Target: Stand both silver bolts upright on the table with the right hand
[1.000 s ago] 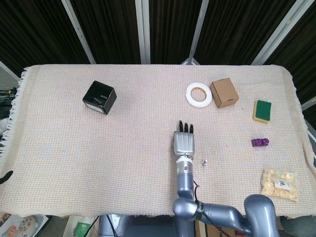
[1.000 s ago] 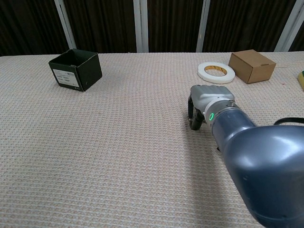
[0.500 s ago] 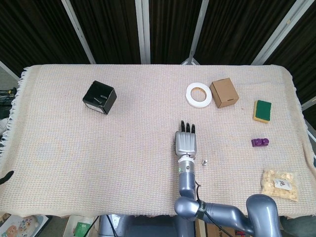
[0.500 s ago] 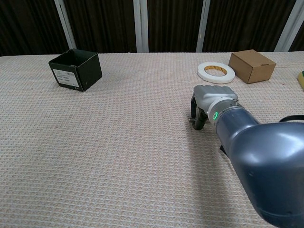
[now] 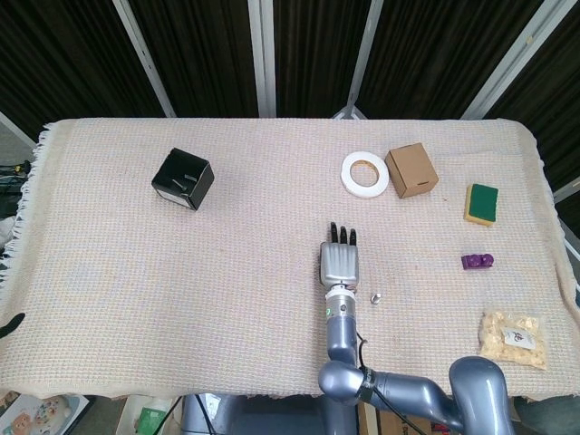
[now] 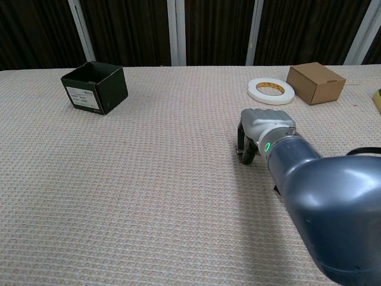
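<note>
Nearest the robot, one silver bolt (image 5: 375, 296) lies on the woven table cloth (image 5: 181, 299), just to the right of the right wrist; whether it lies on its side or stands on its head is too small to tell. Just beyond it the right hand (image 5: 338, 261) hangs palm down over the cloth, its dark fingers (image 5: 342, 236) curled downward with the tips close to the weave. In the chest view a small metal piece seems to show under the fingertips, which may be the second bolt, but whether the hand pinches it or only covers it cannot be told. Of the left hand only a dark fingertip shows, at the left edge of the head view. A bolt of this kind is likely hard, dense for its size and smooth, so it should slip or roll on its shank and tip easily on the soft, ribbed cloth. The better hold is probably a pinch across the shank near the head, so that the flat head can be set down as the base. Farther off stand the tape roll (image 5: 364, 173), the cardboard box (image 5: 410, 169) and the black box (image 5: 182, 178).
</note>
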Tool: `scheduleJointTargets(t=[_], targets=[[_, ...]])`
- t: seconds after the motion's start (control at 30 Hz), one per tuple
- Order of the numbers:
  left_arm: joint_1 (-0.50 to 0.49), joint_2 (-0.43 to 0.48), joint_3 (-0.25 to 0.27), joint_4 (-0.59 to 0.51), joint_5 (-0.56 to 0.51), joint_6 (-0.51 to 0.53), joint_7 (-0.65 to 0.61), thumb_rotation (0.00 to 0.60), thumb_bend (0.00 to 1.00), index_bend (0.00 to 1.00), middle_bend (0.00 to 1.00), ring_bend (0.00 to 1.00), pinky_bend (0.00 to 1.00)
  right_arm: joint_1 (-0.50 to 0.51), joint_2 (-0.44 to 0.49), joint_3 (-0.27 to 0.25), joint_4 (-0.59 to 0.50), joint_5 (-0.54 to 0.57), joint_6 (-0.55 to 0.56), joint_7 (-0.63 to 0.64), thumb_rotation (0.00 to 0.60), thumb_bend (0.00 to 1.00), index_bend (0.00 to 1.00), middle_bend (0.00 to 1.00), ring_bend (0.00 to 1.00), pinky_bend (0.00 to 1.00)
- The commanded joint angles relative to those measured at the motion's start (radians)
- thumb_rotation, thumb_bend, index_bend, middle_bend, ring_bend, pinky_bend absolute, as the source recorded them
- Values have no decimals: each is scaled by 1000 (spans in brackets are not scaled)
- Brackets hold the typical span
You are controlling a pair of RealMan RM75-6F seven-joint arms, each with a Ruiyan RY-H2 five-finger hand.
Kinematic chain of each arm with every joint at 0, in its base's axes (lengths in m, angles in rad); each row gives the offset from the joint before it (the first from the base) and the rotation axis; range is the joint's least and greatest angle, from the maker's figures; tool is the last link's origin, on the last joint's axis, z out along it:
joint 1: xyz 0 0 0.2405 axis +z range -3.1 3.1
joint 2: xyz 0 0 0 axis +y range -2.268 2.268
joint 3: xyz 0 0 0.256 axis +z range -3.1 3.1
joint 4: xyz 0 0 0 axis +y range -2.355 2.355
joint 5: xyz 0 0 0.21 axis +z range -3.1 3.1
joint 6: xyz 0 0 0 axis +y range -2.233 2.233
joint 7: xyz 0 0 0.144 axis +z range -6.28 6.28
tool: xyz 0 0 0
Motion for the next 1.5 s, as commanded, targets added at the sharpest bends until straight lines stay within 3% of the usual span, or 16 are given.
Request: scheduleJointTargets(t=[0.03, 0.77, 1.13, 1.5], targets=[[0, 0, 0, 0, -1, 0, 0, 600, 147, 173, 112, 0, 48, 1, -1, 4, 2, -3, 1, 7, 600, 375, 573, 0, 0, 0], [0, 0, 2, -1, 4, 1, 2, 600, 147, 174, 113, 0, 48, -12, 37, 29, -91, -19, 2, 66, 600, 375, 597, 0, 0, 0], [1, -1, 4, -1, 6, 3, 4, 600, 147, 174, 113, 0, 49, -58, 76, 78, -148, -41, -70, 272, 600, 375, 601, 0, 0, 0], [0, -2, 3, -2, 5, 2, 9, 600, 147, 174, 113, 0, 48, -55, 92, 73, -146, -25, -79, 291, 600, 375, 603, 0, 0, 0]])
